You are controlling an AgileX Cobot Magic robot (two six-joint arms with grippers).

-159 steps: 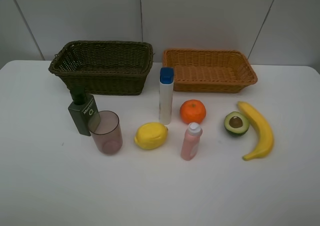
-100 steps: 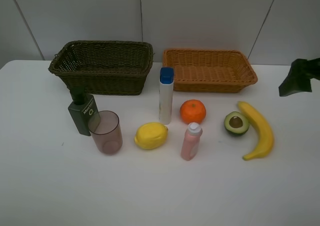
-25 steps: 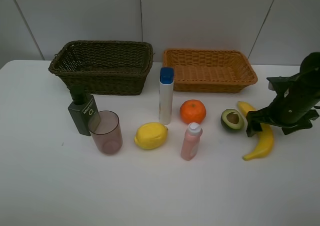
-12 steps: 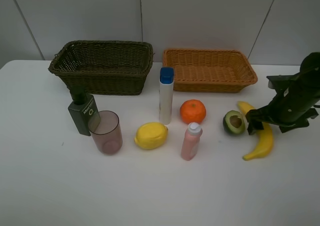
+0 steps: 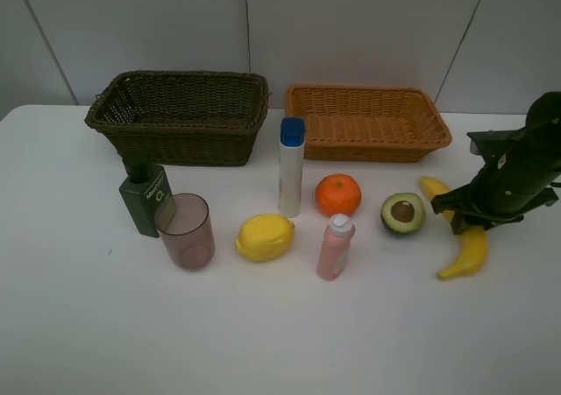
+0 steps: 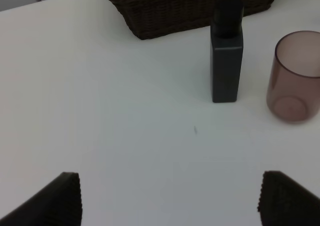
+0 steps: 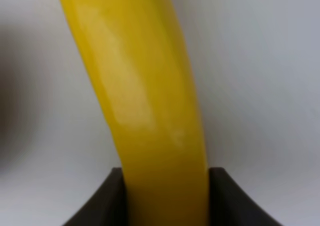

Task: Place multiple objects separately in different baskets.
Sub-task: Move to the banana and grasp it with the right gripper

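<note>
My right gripper (image 5: 456, 215) is shut on the yellow banana (image 5: 466, 251) around its middle; the right wrist view shows the banana (image 7: 150, 100) between both fingers (image 7: 107, 198), low over the white table. The halved avocado (image 5: 403, 213) lies left of it, cut face up. The orange (image 5: 338, 194), lemon (image 5: 264, 237), small pink bottle (image 5: 334, 248) and tall white blue-capped bottle (image 5: 291, 167) stand mid-table. The green pump bottle (image 5: 145, 198) and pinkish tumbler (image 5: 186, 230) stand at the left, also in the left wrist view (image 6: 227, 60), (image 6: 294, 78). My left gripper (image 6: 175, 206) is open and empty.
The dark brown basket (image 5: 180, 115) stands at the back left and the orange-tan basket (image 5: 366, 122) at the back right; neither shows anything inside. The table's far edge meets a grey wall. My right arm (image 5: 517, 167) reaches in from the right edge.
My right arm came in from the right and closed on the banana. The banana's lower end swung right. The avocado shifted a little left and now faces up.
</note>
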